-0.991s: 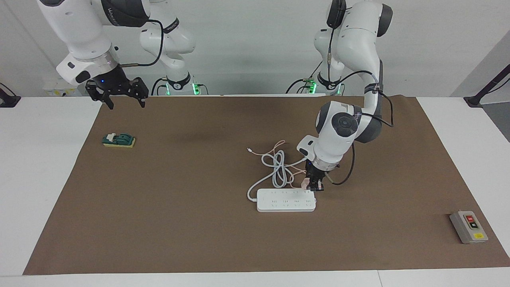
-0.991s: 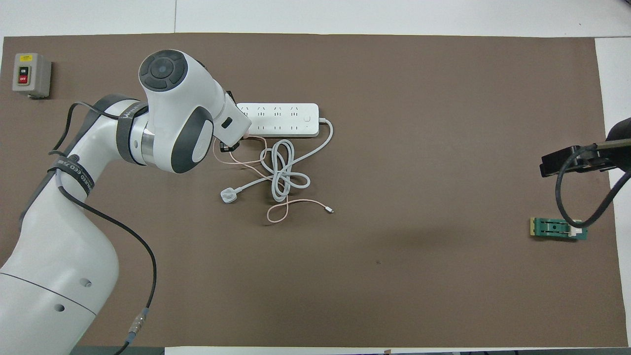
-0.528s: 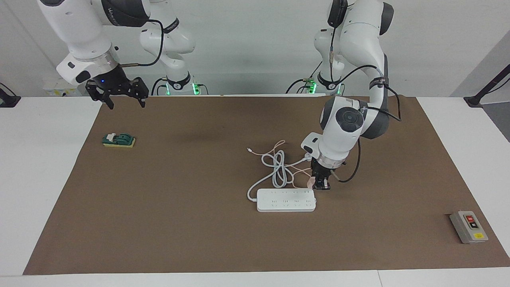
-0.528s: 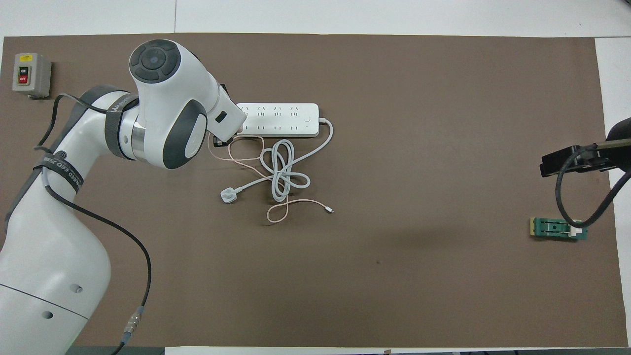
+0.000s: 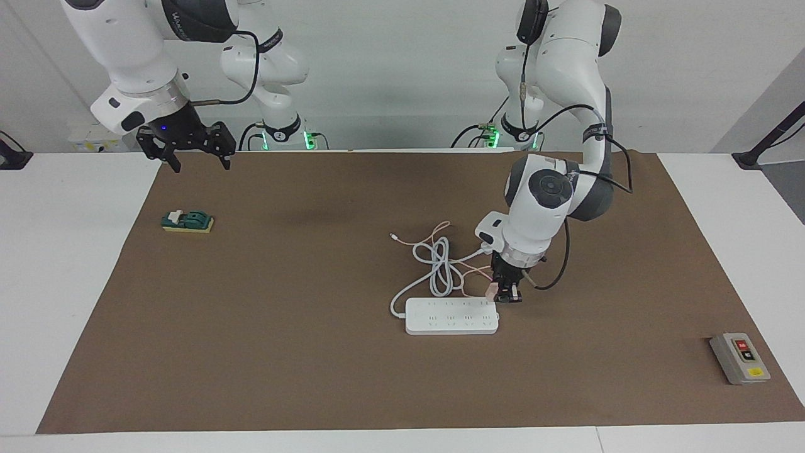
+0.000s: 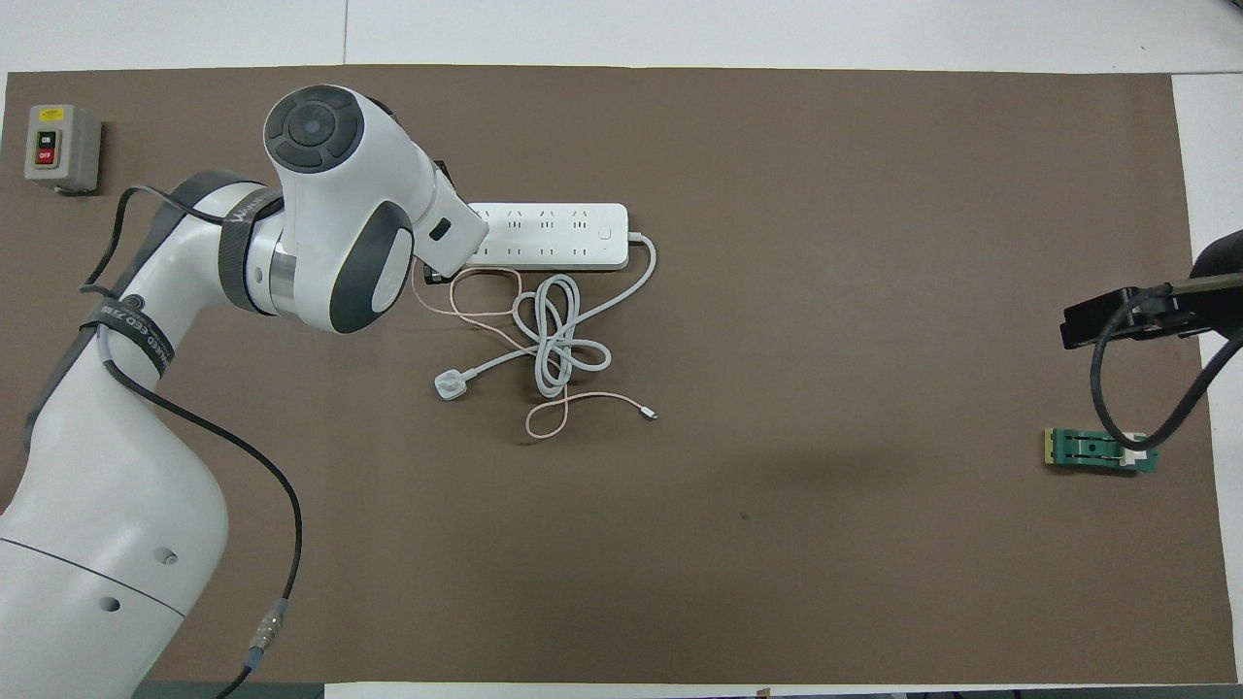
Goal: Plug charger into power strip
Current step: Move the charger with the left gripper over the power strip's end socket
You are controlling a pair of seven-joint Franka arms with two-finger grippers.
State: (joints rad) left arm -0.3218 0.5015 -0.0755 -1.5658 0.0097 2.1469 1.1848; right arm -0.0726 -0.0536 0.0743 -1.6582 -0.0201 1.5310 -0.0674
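The power strip (image 5: 451,316) (image 6: 549,236) lies flat and white in the middle of the brown mat, its thick cord coiled on the side nearer the robots. My left gripper (image 5: 506,296) points down just above the strip's end toward the left arm's end of the table. It is shut on the small pink charger (image 5: 490,290), which hangs at the strip's corner. The thin pink cable (image 6: 486,313) trails from it across the coil. In the overhead view the left wrist hides the charger. My right gripper (image 5: 200,165) waits open, high over the mat's edge at the right arm's end.
The white three-pin plug (image 6: 449,385) rests on the mat nearer the robots than the strip. A grey button box (image 5: 739,358) sits at the left arm's end. A small green and yellow block (image 5: 187,221) lies at the right arm's end.
The left gripper has shifted the charger a little toward the left arm's end of the table, to the strip's end corner. The right arm has stayed where it was.
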